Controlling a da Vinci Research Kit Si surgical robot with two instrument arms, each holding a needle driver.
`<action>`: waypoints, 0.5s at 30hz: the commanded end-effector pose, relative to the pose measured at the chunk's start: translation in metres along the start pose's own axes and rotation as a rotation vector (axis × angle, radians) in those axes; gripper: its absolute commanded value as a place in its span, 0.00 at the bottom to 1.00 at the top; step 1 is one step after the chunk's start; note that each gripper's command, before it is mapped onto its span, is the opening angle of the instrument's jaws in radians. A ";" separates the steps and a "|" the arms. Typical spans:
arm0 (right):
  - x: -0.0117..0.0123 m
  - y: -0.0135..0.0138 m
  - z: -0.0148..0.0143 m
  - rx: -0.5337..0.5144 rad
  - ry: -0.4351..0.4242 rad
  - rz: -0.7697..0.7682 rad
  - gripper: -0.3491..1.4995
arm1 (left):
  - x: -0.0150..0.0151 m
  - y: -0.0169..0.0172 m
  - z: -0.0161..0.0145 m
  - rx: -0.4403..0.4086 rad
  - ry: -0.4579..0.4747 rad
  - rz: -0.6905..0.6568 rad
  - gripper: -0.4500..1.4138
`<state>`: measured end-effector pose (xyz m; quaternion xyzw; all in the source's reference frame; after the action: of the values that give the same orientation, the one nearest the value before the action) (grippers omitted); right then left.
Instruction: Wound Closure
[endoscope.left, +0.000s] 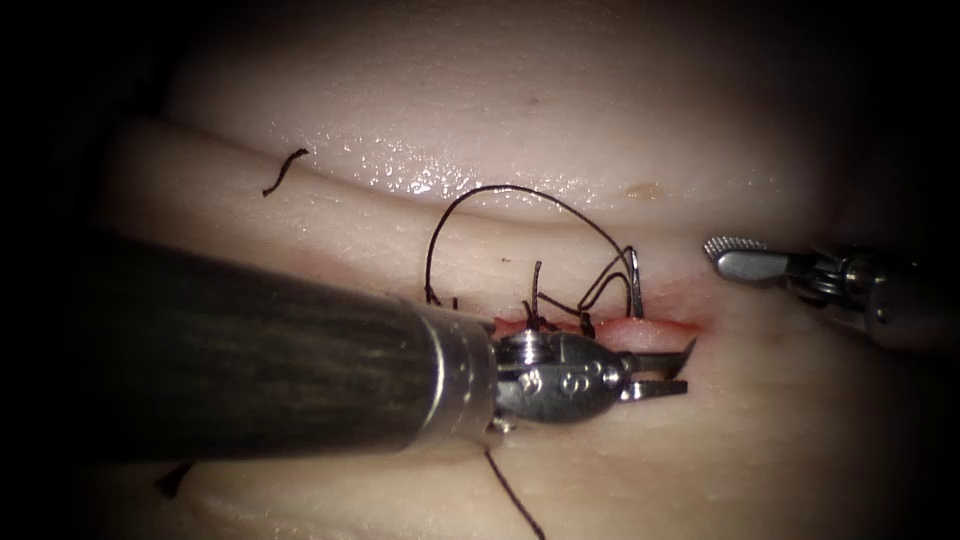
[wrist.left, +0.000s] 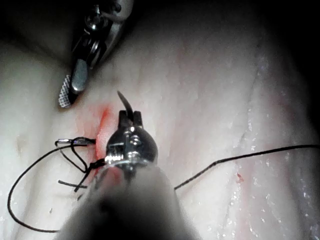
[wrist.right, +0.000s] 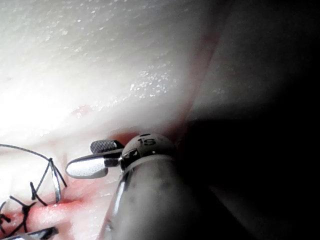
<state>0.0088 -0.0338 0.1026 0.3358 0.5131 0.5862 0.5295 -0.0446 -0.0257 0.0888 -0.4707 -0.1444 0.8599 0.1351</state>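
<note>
The cut runs across the tissue, edged with red fluid. The curved needle stands with its tail end out of the far edge of the cut, and its tip shows at the near edge. My left tool is open around the needle just behind the tip. Dark thread arches from the needle's tail back over earlier knots. To the right of the cut's end, my right tool hovers open, holding nothing.
A short cut end of thread lies on the tissue at the far left. Another strand of thread trails toward the near edge under the left shaft. The right tool hangs beyond the needle tip.
</note>
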 end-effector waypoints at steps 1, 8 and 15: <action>-0.0008 0.0003 0.0007 0.003 -0.001 0.011 0.85 | -0.0002 0.0003 0.0008 -0.024 0.011 -0.021 0.00; -0.0012 0.0005 0.0004 0.008 -0.005 0.018 0.83 | 0.0022 0.0017 -0.0003 -0.217 0.287 -0.294 0.00; -0.0018 0.0002 0.0000 0.033 -0.025 0.046 0.73 | 0.0053 0.0024 -0.0024 -0.332 0.375 -0.519 0.00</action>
<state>0.0084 -0.0352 0.1024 0.3618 0.5080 0.5866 0.5167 -0.0448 -0.0251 0.0814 -0.5864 -0.3800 0.6479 0.3033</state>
